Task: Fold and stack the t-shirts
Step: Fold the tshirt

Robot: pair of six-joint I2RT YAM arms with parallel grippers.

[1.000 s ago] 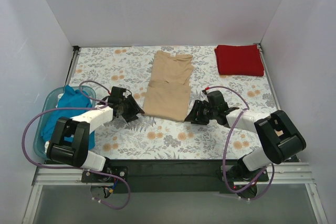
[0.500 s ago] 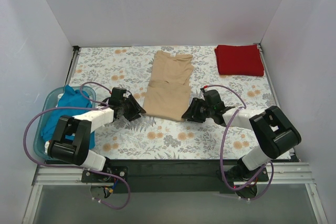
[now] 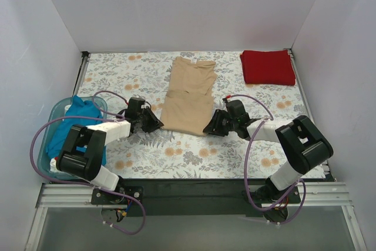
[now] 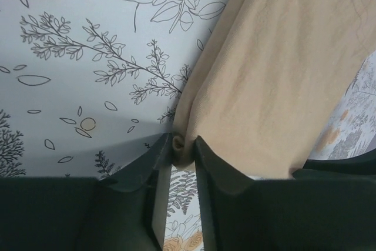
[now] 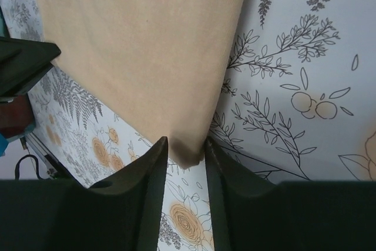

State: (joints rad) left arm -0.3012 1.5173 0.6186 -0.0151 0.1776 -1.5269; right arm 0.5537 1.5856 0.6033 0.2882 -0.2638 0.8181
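The tan t-shirt (image 3: pixel 188 95) lies folded lengthwise in the middle of the table. My left gripper (image 3: pixel 157 123) is at its near left corner. In the left wrist view my left gripper (image 4: pixel 179 145) is shut on that corner of the tan t-shirt (image 4: pixel 276 74), and the cloth bunches between the tips. My right gripper (image 3: pixel 207 129) is at the near right corner. In the right wrist view my right gripper (image 5: pixel 187 148) is open, its jaws on either side of the flat corner of the tan t-shirt (image 5: pixel 147 45). A dark red t-shirt (image 3: pixel 267 67) lies folded at the back right. A teal t-shirt (image 3: pixel 79 119) sits crumpled in the tub.
The light blue plastic tub (image 3: pixel 44 151) stands at the left edge of the table, beside my left arm. The floral tablecloth (image 3: pixel 194 157) covers the table. White walls close in the left, back and right sides.
Both grippers have moved inward to the tan t-shirt's near corners. The left jaws have closed on their corner. The right jaws have narrowed around theirs.
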